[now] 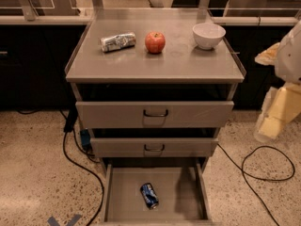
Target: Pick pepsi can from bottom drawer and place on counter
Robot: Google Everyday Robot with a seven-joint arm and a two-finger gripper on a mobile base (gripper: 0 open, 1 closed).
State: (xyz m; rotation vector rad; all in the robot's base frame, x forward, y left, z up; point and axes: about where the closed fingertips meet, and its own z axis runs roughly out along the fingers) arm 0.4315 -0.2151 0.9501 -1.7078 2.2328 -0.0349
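The pepsi can (149,195), dark blue with white lettering, lies on its side on the bare floor of the open bottom drawer (123,192), near the middle. The counter (155,62) is the grey top of the cabinet above. My gripper (273,119) is a pale shape at the right edge, beside the cabinet at the height of the upper drawers. It is well apart from the can and holds nothing that I can see.
On the counter are a silver-white patterned can (118,41) lying on its side, a red apple (155,42) and a white bowl (209,35). Two upper drawers with black handles (155,113) stick out slightly. Black cables (268,166) lie on the floor on both sides.
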